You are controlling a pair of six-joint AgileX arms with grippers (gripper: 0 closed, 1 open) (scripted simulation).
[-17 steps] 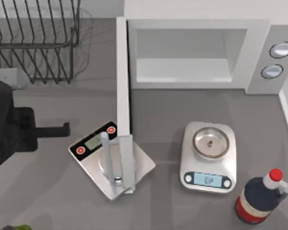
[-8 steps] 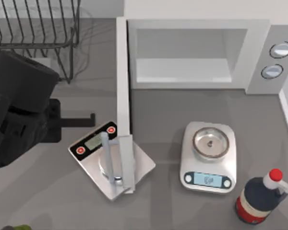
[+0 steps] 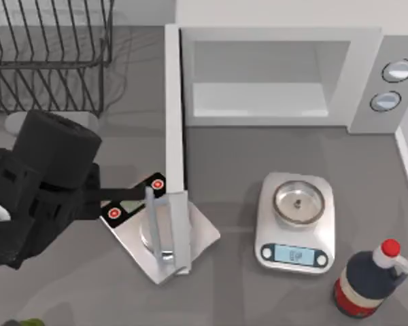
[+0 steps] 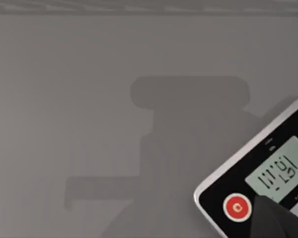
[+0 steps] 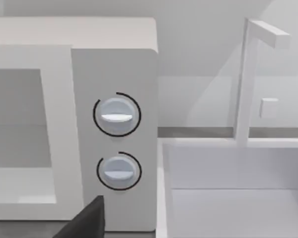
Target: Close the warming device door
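Left gripper (image 3: 132, 192), empty w/ fingers slightly apart, reaches from the left toward the outer face of the door (image 3: 173, 136), which stands swung fully open off the microwave (image 3: 367, 75) at worktop (image 3: 231, 156) rear, apparently lining up a closing push.

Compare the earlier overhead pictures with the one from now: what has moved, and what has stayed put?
The left gripper has travelled from the table's left edge rightward toward the open door, reaching over the black-panelled scale. It holds nothing. The door, microwave, round-pan scale and bottle are unchanged.
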